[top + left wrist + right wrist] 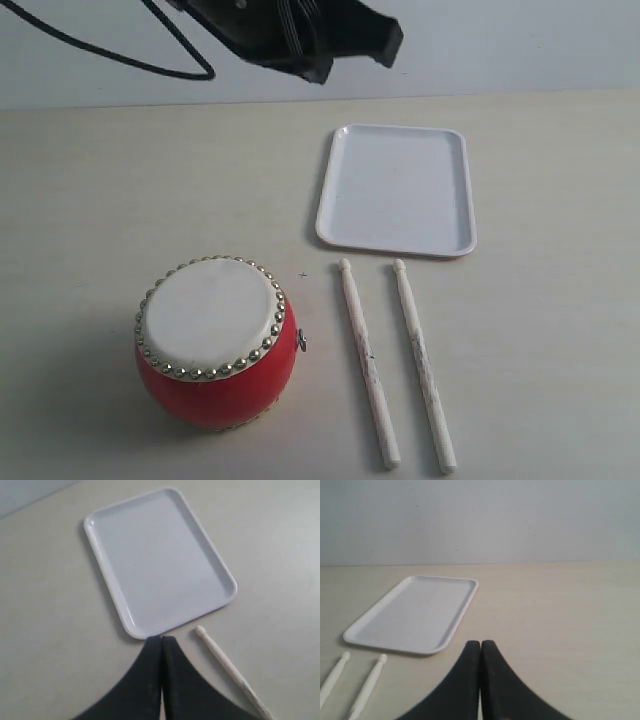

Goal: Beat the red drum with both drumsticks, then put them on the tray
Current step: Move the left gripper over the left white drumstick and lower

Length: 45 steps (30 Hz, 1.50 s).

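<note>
Drumsticks (368, 365) lie side by side on the desk (80, 200), beside the red drum (215, 340), tips toward the tray (395, 190), untouched. My left hand (161, 639) and right hand (480, 642) are both pinched closed, empty. First step ahead, I reckon: open wide, drop over a stick each.

Left gripper (161, 639): was matte black, with curved, tapering fingers.
Right gripper (480, 644): looked identical.
Cable (213, 70): was thin and black.
Arm housing (330, 35): was black and angular.

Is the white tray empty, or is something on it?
Empty. The tray shows only bare white floor in every view, and both drumsticks lie on the table beside it, not in it.
</note>
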Tool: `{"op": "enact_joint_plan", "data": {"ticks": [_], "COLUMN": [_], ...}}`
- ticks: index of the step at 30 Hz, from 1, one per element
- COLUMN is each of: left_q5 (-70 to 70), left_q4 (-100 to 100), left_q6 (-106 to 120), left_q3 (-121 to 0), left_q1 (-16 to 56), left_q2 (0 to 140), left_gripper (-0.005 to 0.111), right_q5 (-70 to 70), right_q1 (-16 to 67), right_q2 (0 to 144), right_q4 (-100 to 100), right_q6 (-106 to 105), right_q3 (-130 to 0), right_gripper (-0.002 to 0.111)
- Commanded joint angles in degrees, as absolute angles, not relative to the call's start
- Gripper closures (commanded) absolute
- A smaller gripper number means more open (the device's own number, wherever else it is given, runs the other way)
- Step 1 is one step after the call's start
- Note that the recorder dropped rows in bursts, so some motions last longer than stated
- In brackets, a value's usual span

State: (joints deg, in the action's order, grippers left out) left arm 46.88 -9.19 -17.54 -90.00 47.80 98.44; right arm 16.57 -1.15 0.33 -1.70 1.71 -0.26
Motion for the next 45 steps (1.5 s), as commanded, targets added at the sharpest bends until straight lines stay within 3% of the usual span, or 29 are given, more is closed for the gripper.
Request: {"op": "enact_joint_plan", "data": {"ticks": [1,6,27,36,45], "left_q5": [45.1,43.7,45.9,45.2,54.2], "left_q4": [-6.3,-2.8,12.8,2.7,-7.3], "left_q6": [-21.3,-33.0,-36.1,-42.0,-49.3], "left_q3": [-90.3,-90.3,-89.4,-89.4,-89.4], "left_q1": [48.0,48.0,48.6,54.3,55.4], "left_q2": [103.2,106.3,112.7,119.6,121.6], "left_gripper": [0.107,0.107,0.107,0.107,0.107], "right_q5": [16.0,16.3,16.3,16.3,16.3], "right_q1": [-1.4,-1.4,-1.4,-1.4,-1.4], "right_q2": [0.0,0.0,0.0,0.0,0.0], "right_q4": [-1.6,-1.6,-1.6,-1.6,-1.6], "right_q6": [1.8,1.6,1.7,1.7,1.6], "right_q3": [0.0,0.0,0.0,0.0,0.0], "right_gripper": [0.108,0.108,0.108,0.108,0.108]}}
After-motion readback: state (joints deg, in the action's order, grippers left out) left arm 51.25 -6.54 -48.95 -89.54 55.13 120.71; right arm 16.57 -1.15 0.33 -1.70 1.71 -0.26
